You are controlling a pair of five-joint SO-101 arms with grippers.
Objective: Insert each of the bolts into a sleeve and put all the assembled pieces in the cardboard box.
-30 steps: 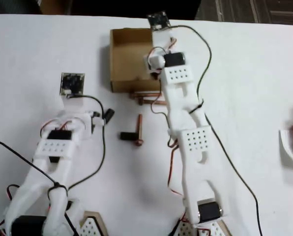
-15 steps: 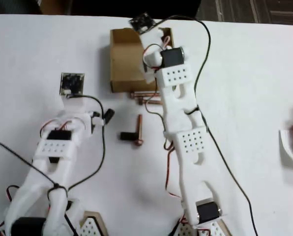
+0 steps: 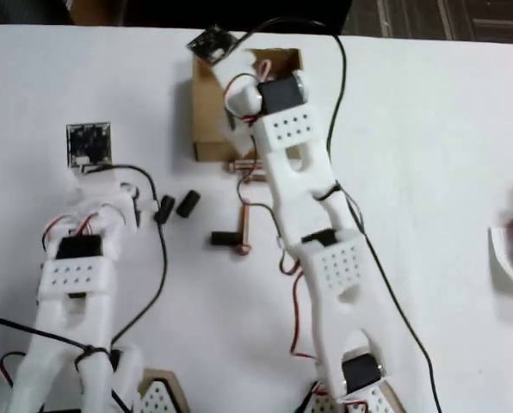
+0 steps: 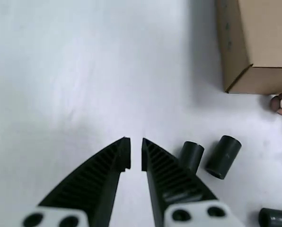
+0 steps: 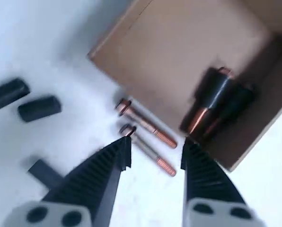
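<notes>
So the white table (image 3: 446,129) has both arms coming in from its near edge. The right arm (image 3: 330,258) stretches most of the way to the far edge. The left arm (image 3: 71,275) is folded short over by the near left corner.

The cardboard box (image 3: 207,112) sits close to the far edge, around the middle. In one of its corners there are assembled pieces (image 5: 219,97), bolts with black sleeves on, looks like two lying together.

The right gripper (image 5: 155,151) hangs over the box's near wall with its fingers only partly open and nothing between them. The left gripper (image 4: 136,153) is low over bare table, toward the left edge from the box. Its fingers are almost together with just a thin slit, gripping nothing.

Two loose bolts (image 5: 145,124) lie side by side just outside the box's near wall. A third bolt (image 3: 245,224) lies a bit closer to the near edge, with a black sleeve (image 3: 225,238) just beside its head. Two more sleeves (image 4: 223,156) lie next to each other right by the left gripper's fingers, not touching them as far as I can tell.
</notes>
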